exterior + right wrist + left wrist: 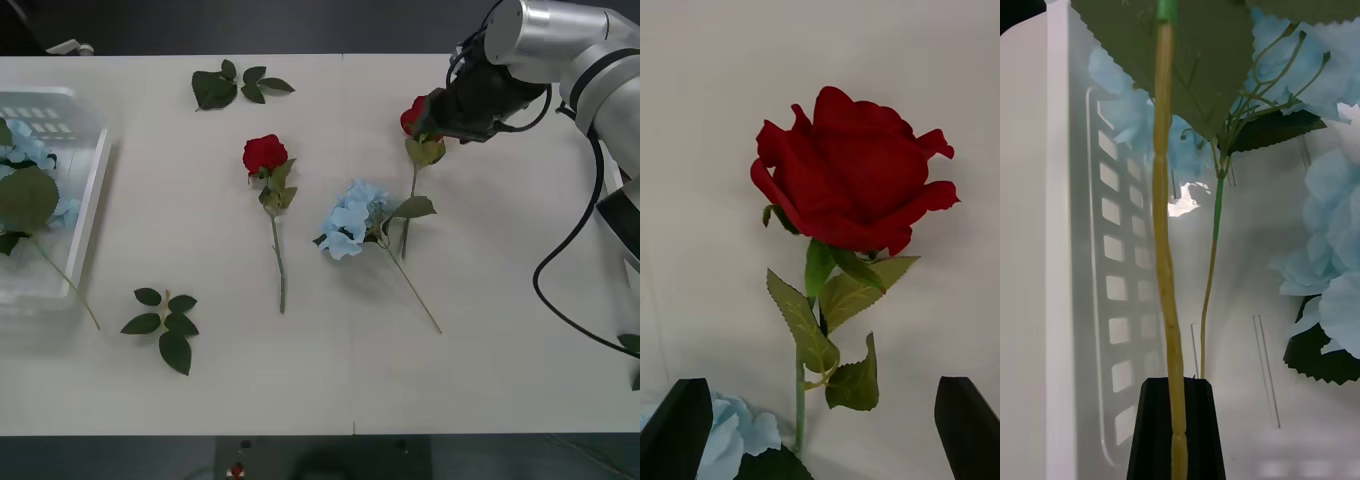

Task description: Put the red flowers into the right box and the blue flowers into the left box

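My right claw (432, 118) hovers wide open over a red rose (412, 114) right of the surface's (350, 370) middle, toward the back. Another rose (265, 154) and a blue flower (352, 218) lie mid-surface. My left claw (1177, 427) is closed on a blue flower's stem (1166, 247) above the left box (92, 190).

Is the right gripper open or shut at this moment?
Open. In the right wrist view the right gripper has its black fingers apart at both corners, a red rose lying beyond them, ungrasped.
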You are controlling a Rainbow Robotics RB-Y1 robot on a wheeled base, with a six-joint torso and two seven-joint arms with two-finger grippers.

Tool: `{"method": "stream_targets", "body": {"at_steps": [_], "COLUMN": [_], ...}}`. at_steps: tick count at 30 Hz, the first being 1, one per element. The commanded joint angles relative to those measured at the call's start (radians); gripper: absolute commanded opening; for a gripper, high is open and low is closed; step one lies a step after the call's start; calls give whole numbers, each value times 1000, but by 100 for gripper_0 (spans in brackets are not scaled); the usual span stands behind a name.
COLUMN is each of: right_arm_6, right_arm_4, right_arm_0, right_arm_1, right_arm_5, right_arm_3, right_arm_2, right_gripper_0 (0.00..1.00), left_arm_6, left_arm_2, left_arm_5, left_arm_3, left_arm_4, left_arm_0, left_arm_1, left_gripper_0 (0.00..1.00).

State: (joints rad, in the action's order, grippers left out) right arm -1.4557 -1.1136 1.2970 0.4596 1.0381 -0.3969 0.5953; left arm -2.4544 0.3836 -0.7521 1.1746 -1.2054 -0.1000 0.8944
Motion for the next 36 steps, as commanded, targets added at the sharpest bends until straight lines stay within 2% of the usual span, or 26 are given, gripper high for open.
{"method": "stream_targets", "body": {"at_steps": [1,2,3,5,11,13,15,20,24,30,34,36], "right_arm_6": [49,51,46,44,40,37,32,23,15,0,-14,-22], "right_arm_4": [74,101,132,175,330,370,422,520,544,544,544,544], "right_arm_0": [39,39,39,39,39,39,39,39,39,38,38,38], "right_arm_1": [-32,-41,-53,-68,-116,-125,-141,-171,-191,-207,-216,-220], "right_arm_5": [2,2,2,2,0,0,-6,-61,-145,-221,-274,-286], "right_arm_3": [35,44,55,70,107,118,131,179,217,242,270,273], "right_arm_2": [-49,-68,-91,-131,-256,-285,-333,-425,-439,-439,-454,-454], "right_gripper_0": [86,86,86,86,86,86,86,86,86,86,86,86], "left_arm_6": [63,64,64,64,64,63,54,38,40,75,296,336], "left_arm_2": [11,11,8,8,9,15,44,129,159,98,-9,-66], "left_arm_5": [8,8,8,7,-12,-47,-142,-369,-523,-606,-601,-578], "left_arm_3": [4,4,4,4,4,4,10,86,175,274,307,329], "left_arm_4": [12,12,6,1,-20,-48,-111,-209,-276,-468,-588,-589], "left_arm_0": [-9,-10,-9,-10,-9,-9,-10,-29,-75,-150,-239,-285], "left_arm_1": [17,17,17,17,17,17,17,18,17,17,17,17], "left_gripper_0": [4,11,27,41,49,57,72,79,79,79,79,79]}}
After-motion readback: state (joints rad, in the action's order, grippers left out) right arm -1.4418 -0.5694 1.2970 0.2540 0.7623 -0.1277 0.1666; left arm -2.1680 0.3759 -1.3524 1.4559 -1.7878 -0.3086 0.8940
